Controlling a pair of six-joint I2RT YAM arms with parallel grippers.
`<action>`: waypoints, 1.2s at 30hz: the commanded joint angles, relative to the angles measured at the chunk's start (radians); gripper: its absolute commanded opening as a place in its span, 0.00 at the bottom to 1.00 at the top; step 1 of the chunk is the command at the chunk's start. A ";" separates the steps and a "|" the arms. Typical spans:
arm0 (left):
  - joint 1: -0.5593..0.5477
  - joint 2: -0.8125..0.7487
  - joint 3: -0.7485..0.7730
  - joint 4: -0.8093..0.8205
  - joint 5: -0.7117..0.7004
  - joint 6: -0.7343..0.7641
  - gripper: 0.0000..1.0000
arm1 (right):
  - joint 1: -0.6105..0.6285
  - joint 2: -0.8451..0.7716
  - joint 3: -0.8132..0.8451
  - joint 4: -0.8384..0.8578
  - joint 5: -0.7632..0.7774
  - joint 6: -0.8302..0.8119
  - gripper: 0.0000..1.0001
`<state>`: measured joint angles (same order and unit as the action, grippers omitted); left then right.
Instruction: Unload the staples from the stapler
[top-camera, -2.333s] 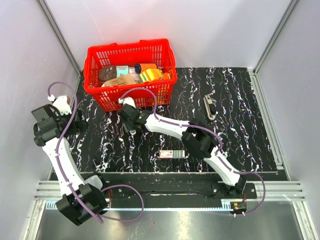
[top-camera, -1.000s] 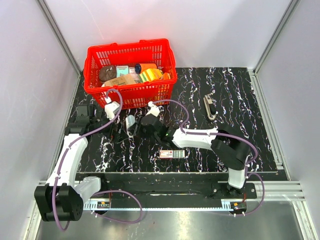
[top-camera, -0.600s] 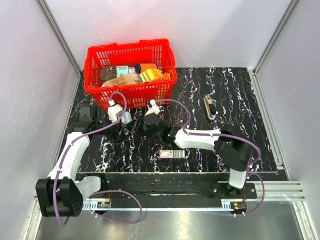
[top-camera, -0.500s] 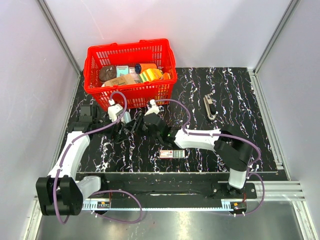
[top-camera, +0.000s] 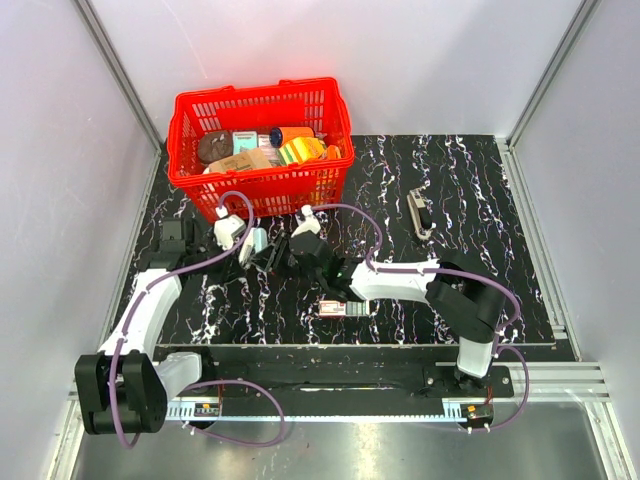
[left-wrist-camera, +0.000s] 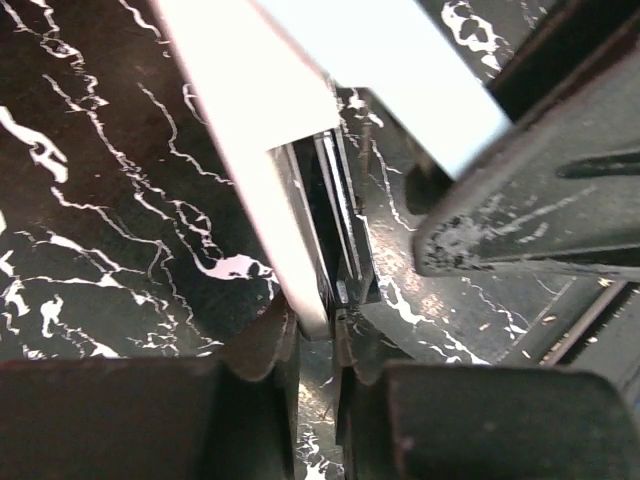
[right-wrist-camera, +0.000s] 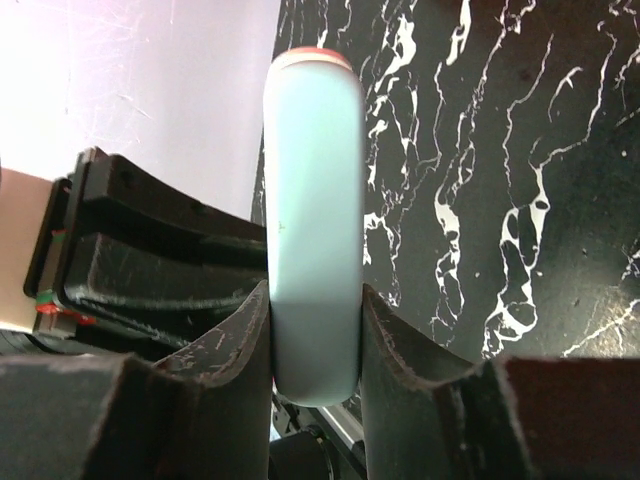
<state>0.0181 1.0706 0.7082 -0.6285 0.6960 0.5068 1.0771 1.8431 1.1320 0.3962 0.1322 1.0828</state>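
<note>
Both arms have been brought together in front of the basket (top-camera: 262, 190) since 2.3 s ago, when the left arm was folded up at the mat's left edge. The stapler (top-camera: 420, 214) has been lifted off the mat. Another object is laid flat on the mat (top-camera: 490, 280), right of centre and well apart from both grippers. Its long axis is run from far to near, with the near end turned slightly to the right. Which end is its head cannot be told.

The left gripper (left-wrist-camera: 316, 330) is closed almost fully and pinched on the thin lower end of the stapler, a pale bar (left-wrist-camera: 260, 100). The right gripper (right-wrist-camera: 315, 345) is clenched on the same bar's rounded body, with one finger pressed to each flank.

Dark metal rails inside the bar are shown only in the left wrist view. A reddish tip at the bar's far end is shown only in the right wrist view. The object at right and a small box (top-camera: 340, 307), set toward the mat's near edge, are seen only from above.
</note>
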 joint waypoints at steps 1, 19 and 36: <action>-0.012 -0.034 -0.013 0.105 -0.029 0.068 0.06 | 0.023 -0.025 -0.008 0.066 -0.088 0.017 0.00; -0.012 -0.086 -0.188 0.375 -0.392 0.335 0.00 | 0.023 -0.090 -0.034 -0.370 -0.356 -0.513 0.00; -0.110 -0.110 -0.146 0.267 -0.299 0.245 0.30 | 0.020 -0.107 0.041 -0.428 -0.146 -0.617 0.00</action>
<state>-0.0925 0.9745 0.4370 -0.2916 0.3054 0.8474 1.0809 1.7653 1.1099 0.0582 -0.1135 0.4610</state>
